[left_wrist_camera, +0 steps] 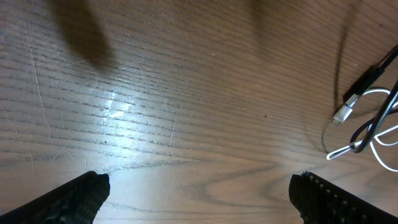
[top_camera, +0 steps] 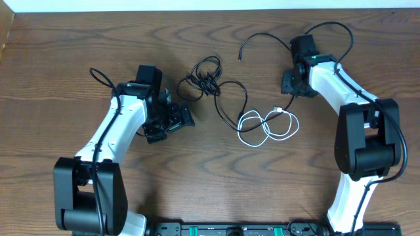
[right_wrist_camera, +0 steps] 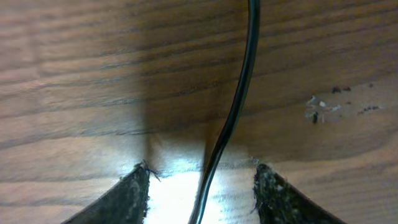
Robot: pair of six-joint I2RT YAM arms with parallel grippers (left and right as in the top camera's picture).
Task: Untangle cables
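Note:
Two cables lie on the wooden table (top_camera: 65,52). One black cable (top_camera: 205,75) is knotted into a small tangle at the middle, and its loop runs down to the looped white cable (top_camera: 266,124). The same black cable (top_camera: 262,36) arcs away to my right gripper (top_camera: 291,82). In the right wrist view that black cable (right_wrist_camera: 239,93) runs straight between the fingers of my right gripper (right_wrist_camera: 202,169), whose jaws stand apart with a gap on each side. My left gripper (top_camera: 174,121) hovers, left of the tangle, wide open (left_wrist_camera: 199,182) over bare wood, with the white cable's plug (left_wrist_camera: 343,114) far right.
A black plug (left_wrist_camera: 373,76) lies next to the white one. Thick black arm cables loop beside each arm, one at the left (top_camera: 100,77) and one at the right (top_camera: 341,33). The table's far edge (top_camera: 210,9) runs close behind the right gripper.

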